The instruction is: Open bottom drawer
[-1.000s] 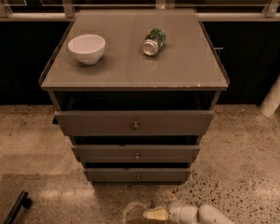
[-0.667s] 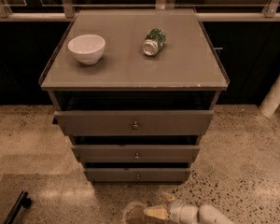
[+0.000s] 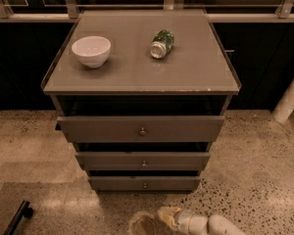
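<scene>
The gripper [image 3: 167, 215] hangs low over the floor [image 3: 255, 170], reaching in from the lower right on its pale arm [image 3: 220, 225]; whether it is wide or narrow I cannot tell. It is near the bottom drawer [image 3: 117, 183], a little right of the knob [image 3: 145, 185], not touching. On top of the cabinet [image 3: 201, 72] are a white bowl [image 3: 91, 50] and a green can [image 3: 162, 43] lying on its side.
</scene>
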Available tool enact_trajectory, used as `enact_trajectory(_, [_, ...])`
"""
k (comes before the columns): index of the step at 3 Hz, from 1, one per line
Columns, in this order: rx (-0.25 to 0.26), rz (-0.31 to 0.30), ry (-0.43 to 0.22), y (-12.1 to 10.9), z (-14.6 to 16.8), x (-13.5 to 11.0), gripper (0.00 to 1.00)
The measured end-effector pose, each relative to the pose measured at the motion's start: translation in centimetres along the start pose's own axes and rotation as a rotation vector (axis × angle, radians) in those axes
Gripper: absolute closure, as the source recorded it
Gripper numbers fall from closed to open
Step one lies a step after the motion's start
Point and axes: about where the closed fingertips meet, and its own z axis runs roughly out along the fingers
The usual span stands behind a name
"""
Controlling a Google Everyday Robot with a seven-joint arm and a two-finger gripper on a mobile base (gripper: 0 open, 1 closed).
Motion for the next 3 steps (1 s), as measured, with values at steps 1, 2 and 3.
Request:
enact_trajectory(1, [0.000,0.000,0.000,0.0,0.0,0.0,0.88])
enact_trajectory(2, [0.015,-0.046,-0.088,-1.5,0.8,-1.4,1.00])
enact_trajectory(3, [0.020,-0.110,-0.197,-3.2,1.7,-4.1,1.00])
